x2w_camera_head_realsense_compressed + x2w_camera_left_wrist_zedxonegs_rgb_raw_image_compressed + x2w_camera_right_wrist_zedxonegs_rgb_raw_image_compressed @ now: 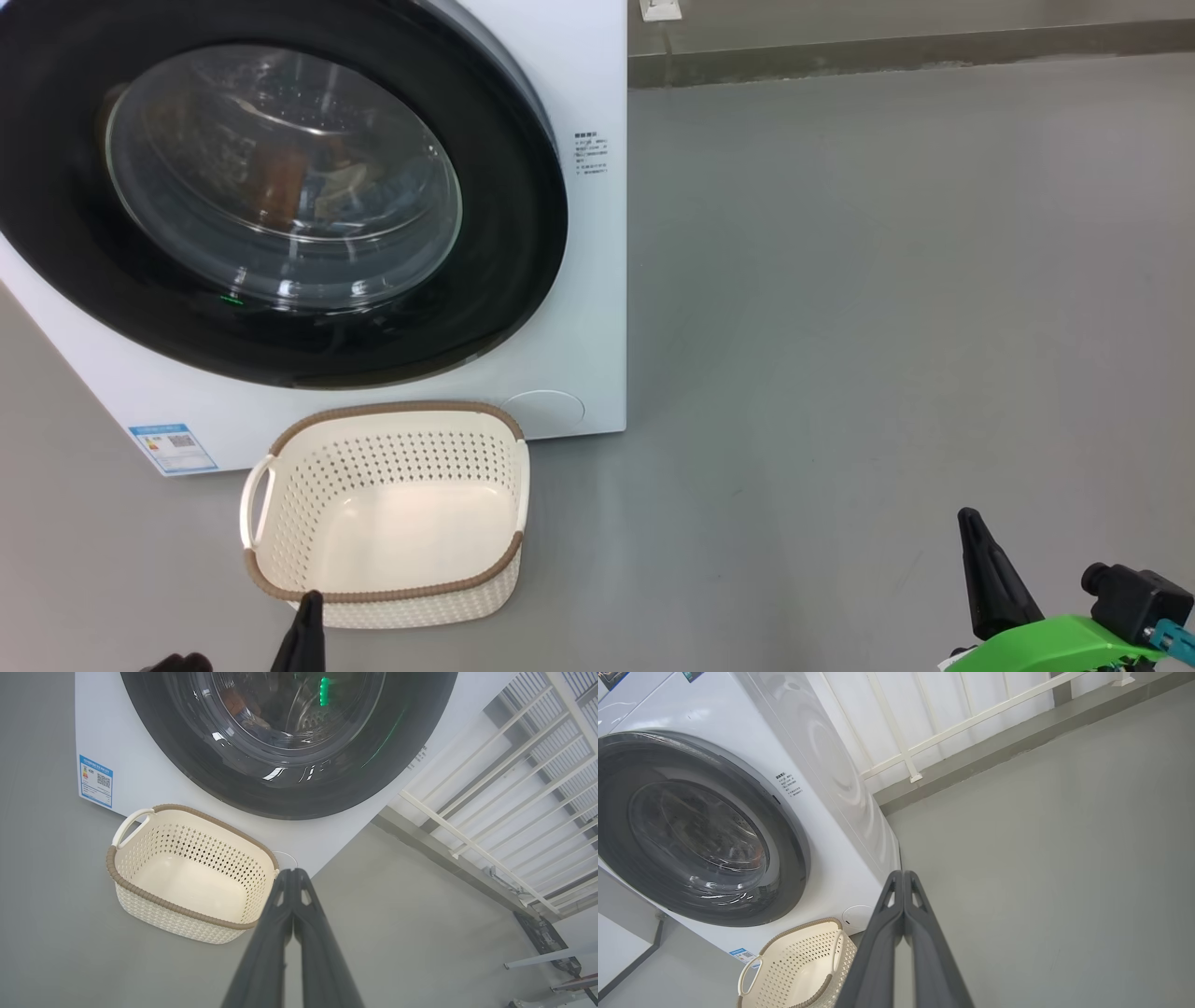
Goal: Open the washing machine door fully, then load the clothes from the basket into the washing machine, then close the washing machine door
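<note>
So the washing machine sits on the left of the grey floor, and its door is flat against the front, black rim and glass bowl facing out. Through the glass I can make out something orange-brown and cream in the drum, which looks like the clothes, though the reflections make it hard to be sure. The basket stands on the floor just on the near side of the washer, under the door, and you can see right down to its bare cream bottom. There's a blue label sticker to its left on the washer. The left gripper hangs near the basket's near rim with its jaws clenched together on nothing. The right gripper is well off to the right over the floor, clenched on nothing too.
</note>
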### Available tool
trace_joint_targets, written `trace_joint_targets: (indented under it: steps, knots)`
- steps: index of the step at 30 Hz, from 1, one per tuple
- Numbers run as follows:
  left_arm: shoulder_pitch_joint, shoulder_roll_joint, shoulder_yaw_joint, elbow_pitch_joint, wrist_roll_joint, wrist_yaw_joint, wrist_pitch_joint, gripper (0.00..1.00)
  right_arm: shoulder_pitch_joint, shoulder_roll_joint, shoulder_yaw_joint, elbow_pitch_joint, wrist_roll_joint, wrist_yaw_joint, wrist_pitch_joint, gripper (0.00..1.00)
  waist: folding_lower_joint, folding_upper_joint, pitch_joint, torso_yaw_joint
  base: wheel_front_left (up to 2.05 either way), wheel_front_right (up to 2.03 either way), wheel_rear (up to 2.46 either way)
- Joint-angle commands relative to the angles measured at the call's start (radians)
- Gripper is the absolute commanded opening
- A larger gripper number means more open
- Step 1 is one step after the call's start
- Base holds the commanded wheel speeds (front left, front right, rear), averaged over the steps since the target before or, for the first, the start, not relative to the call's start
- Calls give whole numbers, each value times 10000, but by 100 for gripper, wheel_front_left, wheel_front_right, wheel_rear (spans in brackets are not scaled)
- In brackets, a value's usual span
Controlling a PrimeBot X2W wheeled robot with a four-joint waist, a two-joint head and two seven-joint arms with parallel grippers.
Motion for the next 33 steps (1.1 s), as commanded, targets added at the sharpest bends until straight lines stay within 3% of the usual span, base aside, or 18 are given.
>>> trace_joint_targets:
  steps: [1, 33]
  knots:
    - [-421, 74, 182, -252, -255, -7, 79, 0, -348, -78, 21, -283, 354, -15, 71, 0, -1, 0, 6, -3, 0, 0, 0]
    - [-777, 27, 792, -305, -3185, -14, 1014, 0, -533, -95, 15, -313, 4077, -31, 1016, 0, -1, 0, 146, -64, 0, 0, 0]
